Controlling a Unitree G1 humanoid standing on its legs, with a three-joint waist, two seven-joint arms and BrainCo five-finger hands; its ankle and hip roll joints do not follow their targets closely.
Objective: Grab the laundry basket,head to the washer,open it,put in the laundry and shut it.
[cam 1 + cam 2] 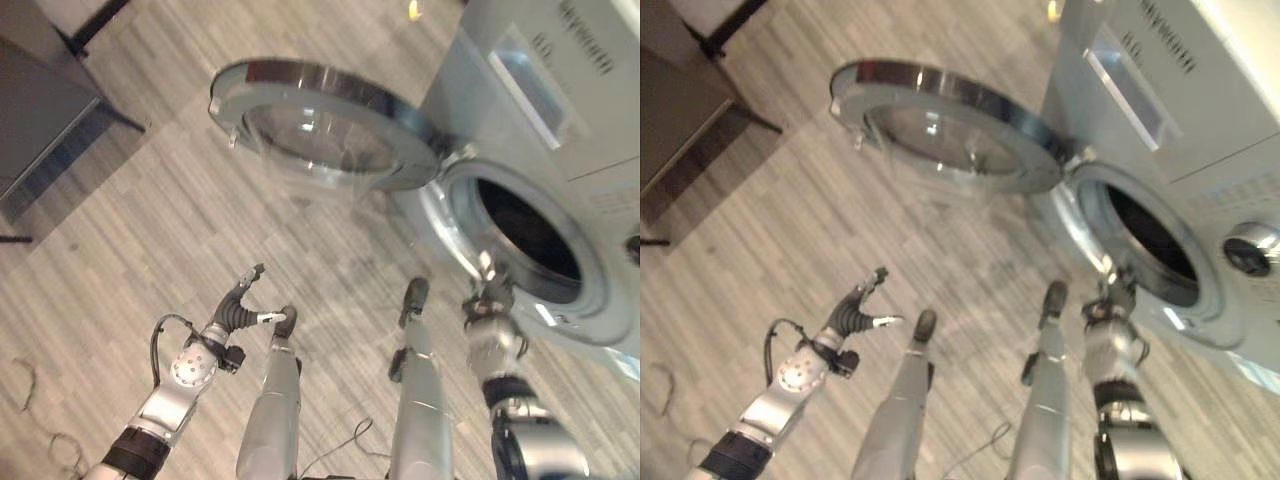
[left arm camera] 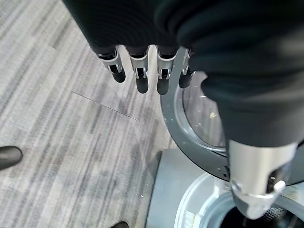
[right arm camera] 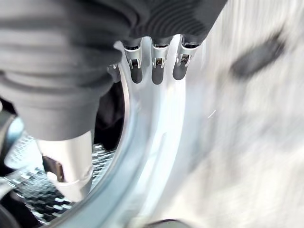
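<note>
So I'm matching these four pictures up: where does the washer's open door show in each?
Left eye view: washer door, top centre, swung out over the floor.
Right eye view: same door, top centre, slightly further left.
Left wrist view: its glass and dark rim, past the left robot hand.
Right wrist view: not seen.
Shared landmark: drum opening.

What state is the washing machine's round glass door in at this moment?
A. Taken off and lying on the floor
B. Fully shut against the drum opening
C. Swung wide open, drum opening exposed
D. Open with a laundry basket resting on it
C: the round, chrome-rimmed glass door stands swung out from the white front-loading washing machine, leaving its dark drum opening exposed; the right robot hand is at the opening's rim.
</note>
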